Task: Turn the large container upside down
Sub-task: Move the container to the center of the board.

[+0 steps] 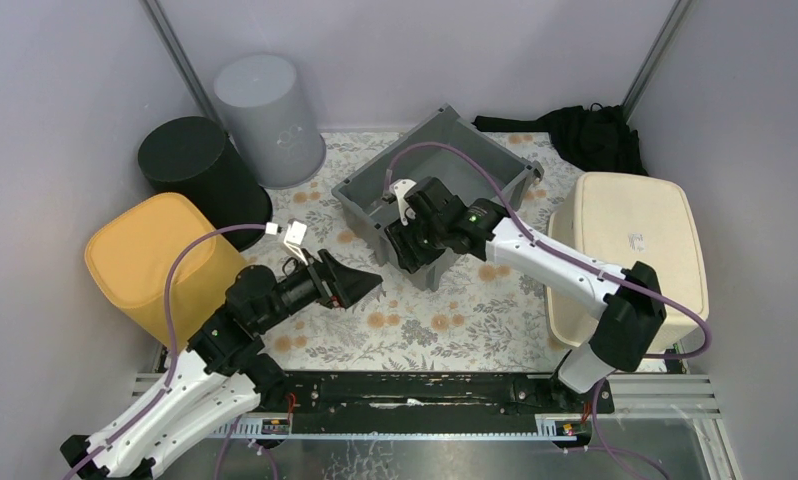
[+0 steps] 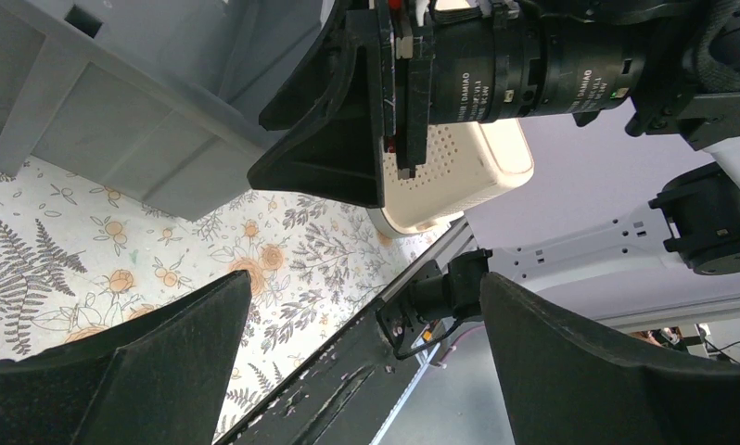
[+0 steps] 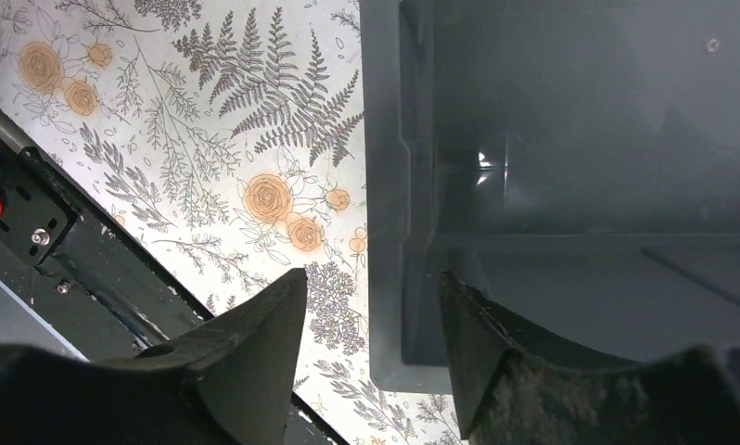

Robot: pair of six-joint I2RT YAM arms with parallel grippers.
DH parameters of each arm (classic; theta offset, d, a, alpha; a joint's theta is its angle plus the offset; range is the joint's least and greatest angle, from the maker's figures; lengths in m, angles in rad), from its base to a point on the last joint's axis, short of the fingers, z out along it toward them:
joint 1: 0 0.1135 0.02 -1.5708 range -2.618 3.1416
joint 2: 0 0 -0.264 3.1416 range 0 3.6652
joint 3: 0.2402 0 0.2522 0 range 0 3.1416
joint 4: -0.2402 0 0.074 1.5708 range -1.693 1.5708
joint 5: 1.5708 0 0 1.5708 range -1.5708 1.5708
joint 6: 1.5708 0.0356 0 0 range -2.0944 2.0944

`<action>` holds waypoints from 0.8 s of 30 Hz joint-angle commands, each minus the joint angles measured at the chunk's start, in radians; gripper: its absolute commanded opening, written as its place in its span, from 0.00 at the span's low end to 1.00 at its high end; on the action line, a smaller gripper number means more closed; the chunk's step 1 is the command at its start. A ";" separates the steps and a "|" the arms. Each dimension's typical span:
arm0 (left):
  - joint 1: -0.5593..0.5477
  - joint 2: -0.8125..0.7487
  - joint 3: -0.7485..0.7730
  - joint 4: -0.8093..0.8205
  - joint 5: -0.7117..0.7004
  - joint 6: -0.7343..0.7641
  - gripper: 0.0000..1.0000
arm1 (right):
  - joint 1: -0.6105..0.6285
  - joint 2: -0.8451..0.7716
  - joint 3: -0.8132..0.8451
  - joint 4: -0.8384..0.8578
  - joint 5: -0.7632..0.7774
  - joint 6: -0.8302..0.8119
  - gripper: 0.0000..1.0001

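The large grey container (image 1: pixel 455 170) stands open side up on the floral mat, at the back middle. It also shows in the left wrist view (image 2: pixel 116 120) and the right wrist view (image 3: pixel 580 139). My right gripper (image 1: pixel 410 250) is open at its near left corner. In the right wrist view (image 3: pixel 371 278) one finger hangs outside over the mat and the other inside, with the wall between them, and I cannot tell if they touch it. My left gripper (image 1: pixel 370 285) is open and empty, high over the mat left of the container, and also shows in its own view (image 2: pixel 366 315).
A cream bin (image 1: pixel 630 250) lies upside down at the right. A yellow bin (image 1: pixel 150 260), a black cylinder (image 1: pixel 190 160) and a grey round bin (image 1: pixel 265 115) stand at the left. A black cloth (image 1: pixel 595 130) lies at the back right. The black rail (image 1: pixel 425 390) runs along the front.
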 commanded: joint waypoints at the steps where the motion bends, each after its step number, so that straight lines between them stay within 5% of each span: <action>1: 0.009 -0.034 0.049 -0.037 -0.030 0.025 1.00 | 0.008 -0.015 0.060 -0.038 -0.011 0.000 0.63; 24: 0.008 -0.140 0.125 -0.165 -0.114 0.048 1.00 | 0.009 0.270 0.364 -0.034 0.043 -0.039 0.64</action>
